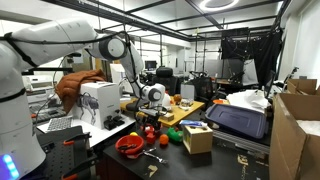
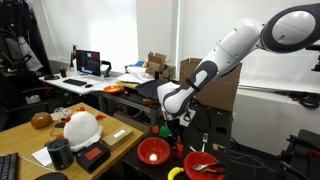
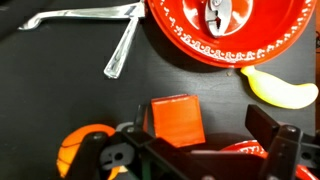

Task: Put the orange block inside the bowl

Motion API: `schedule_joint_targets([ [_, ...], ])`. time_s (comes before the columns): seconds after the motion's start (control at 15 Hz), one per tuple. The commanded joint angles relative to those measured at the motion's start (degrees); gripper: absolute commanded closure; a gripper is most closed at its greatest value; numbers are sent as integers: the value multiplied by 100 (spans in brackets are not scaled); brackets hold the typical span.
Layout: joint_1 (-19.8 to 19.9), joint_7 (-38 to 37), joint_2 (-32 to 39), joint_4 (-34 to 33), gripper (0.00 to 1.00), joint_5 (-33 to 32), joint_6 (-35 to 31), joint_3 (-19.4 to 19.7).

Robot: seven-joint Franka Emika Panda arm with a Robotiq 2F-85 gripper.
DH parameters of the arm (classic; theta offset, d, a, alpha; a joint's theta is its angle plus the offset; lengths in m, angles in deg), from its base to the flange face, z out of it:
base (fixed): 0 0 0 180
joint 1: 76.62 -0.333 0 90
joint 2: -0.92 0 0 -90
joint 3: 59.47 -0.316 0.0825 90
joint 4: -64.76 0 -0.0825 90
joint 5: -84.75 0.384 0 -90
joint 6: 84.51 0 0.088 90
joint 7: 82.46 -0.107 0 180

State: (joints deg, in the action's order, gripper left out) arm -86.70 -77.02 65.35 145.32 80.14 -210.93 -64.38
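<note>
The orange block [image 3: 177,122] lies flat on the dark table. My gripper [image 3: 200,130] is open and low over it. The block sits between the fingers, close to the left finger and well clear of the right one. The bowl [image 3: 240,35], wide, shallow and bright red with a dotted rim, lies just beyond the block at the top of the wrist view and holds a small metal item. It also shows in an exterior view [image 2: 205,165]. The gripper [image 2: 170,124] hangs over the table in both exterior views [image 1: 150,118].
Metal tongs [image 3: 100,25] lie left of the bowl. A yellow piece [image 3: 282,90] lies to the right and an orange ball [image 3: 85,150] beside the left finger. A second red bowl [image 2: 152,151] stands near the gripper; its rim [image 3: 240,150] shows under the jaws. A cardboard box [image 1: 197,138] is nearby.
</note>
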Motion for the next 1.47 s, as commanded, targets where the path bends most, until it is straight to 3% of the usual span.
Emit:
schedule_joint_targets([
  [0.0, -74, -20, -50, -38, 0, -160, 205, 103],
  [1.4, 26, -88, 552, -472, 0, -202, -725, 137],
])
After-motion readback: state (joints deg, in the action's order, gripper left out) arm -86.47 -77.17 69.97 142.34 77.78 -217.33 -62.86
